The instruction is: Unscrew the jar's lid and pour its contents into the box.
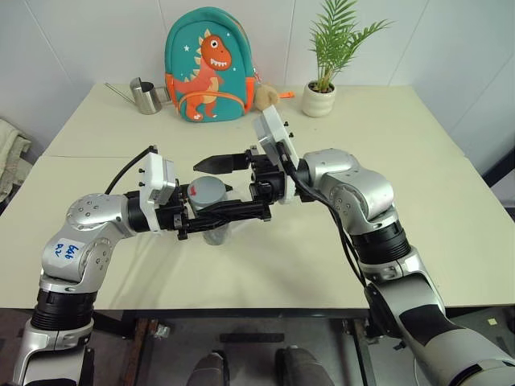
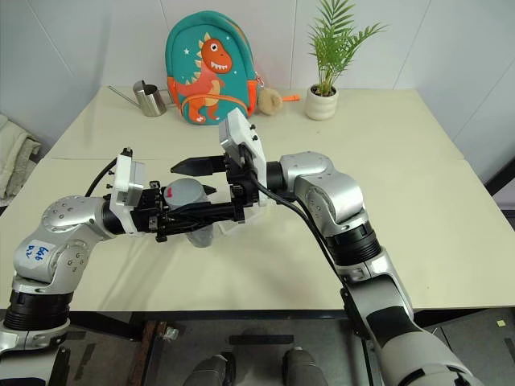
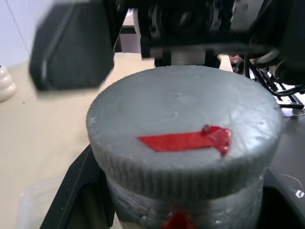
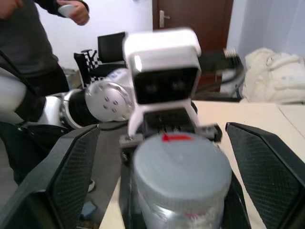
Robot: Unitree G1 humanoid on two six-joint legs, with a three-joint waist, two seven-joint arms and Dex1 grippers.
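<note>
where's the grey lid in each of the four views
Left eye view: lid at centre, on the jar held by the left pincer.
Right eye view: lid left of centre, before the open right pincer.
Left wrist view: lid fills the middle, close up.
Right wrist view: lid low at centre, between the black fingers.
Shared landmark: the red mark on the lid's top.
</note>
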